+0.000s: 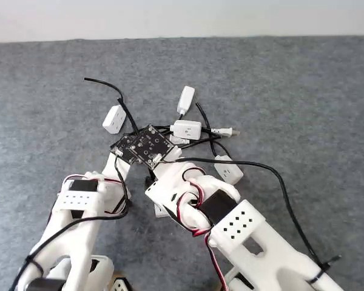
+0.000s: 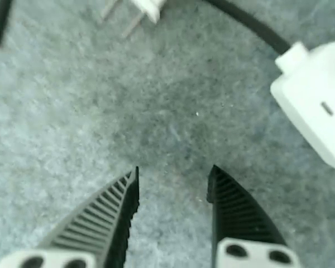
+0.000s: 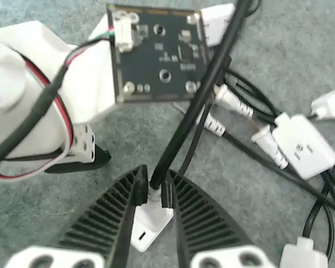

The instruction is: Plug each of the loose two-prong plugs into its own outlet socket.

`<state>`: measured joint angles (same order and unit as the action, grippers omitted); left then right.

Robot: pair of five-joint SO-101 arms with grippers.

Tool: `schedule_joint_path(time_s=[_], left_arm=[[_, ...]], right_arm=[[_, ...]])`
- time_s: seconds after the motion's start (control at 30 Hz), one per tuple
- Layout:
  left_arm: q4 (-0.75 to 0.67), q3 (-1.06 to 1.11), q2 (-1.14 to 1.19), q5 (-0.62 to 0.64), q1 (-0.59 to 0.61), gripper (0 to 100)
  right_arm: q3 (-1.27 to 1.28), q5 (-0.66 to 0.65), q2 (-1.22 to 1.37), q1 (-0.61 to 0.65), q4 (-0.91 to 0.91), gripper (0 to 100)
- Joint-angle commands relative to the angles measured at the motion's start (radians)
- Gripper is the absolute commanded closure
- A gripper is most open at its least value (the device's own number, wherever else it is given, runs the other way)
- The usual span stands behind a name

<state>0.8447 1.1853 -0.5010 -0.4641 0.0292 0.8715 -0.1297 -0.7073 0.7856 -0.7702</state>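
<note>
Partly open and empty, the left gripper [image 2: 173,172], low over bare carpet [image 2: 173,111]. Just beyond its fingertips, and apart from them, a loose two-prong plug [image 2: 149,6], with the prongs [image 2: 120,17] turned back toward the claw at a slant; long axis therefore diagonal to the line of reach, about halfway to crosswise. Near to one side, also apart, a white outlet socket [image 2: 315,103] with one slot showing. Closed narrow on a black cable at the neck of a small white block [image 3: 148,220], the right gripper [image 3: 154,177]; probably another socket, with the cable [image 3: 195,111] rising out between the fingers. Judging from this, left gripper nearer to the loose plug and free to take it. Calls for a short advance and a turn of the wrist, to close across the plug body and not on the prongs. Possible trouble: pushing the plug away over the carpet instead of catching it.
</note>
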Motion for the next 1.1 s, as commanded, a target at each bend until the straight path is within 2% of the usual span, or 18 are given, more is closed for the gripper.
schedule_joint_path(time_s=[0.0,0.2,0.4,0.5,0.8,1.07], left_arm=[[-0.002,0.061,-0.132,-0.041,-0.04,81],[-0.037,0.205,-0.396,-0.043,-0.052,81],[-0.069,0.257,-0.548,0.158,-0.021,81],[-0.129,0.265,-0.577,0.219,0.051,81],[-0.169,0.225,-0.575,0.399,0.152,81],[-0.169,0.223,-0.575,0.407,0.158,81]], right_arm=[[-0.041,-0.02,0.002,-0.01,0.039,99.1],[-0.041,-0.018,0.002,-0.008,0.035,99.1],[-0.04,-0.017,0.002,-0.012,0.007,99.1],[-0.038,-0.018,0.002,-0.013,-0.013,99.1],[0.008,-0.035,0.002,-0.028,-0.039,99.1],[0.081,-0.069,0.004,-0.03,0.025,99.1]])
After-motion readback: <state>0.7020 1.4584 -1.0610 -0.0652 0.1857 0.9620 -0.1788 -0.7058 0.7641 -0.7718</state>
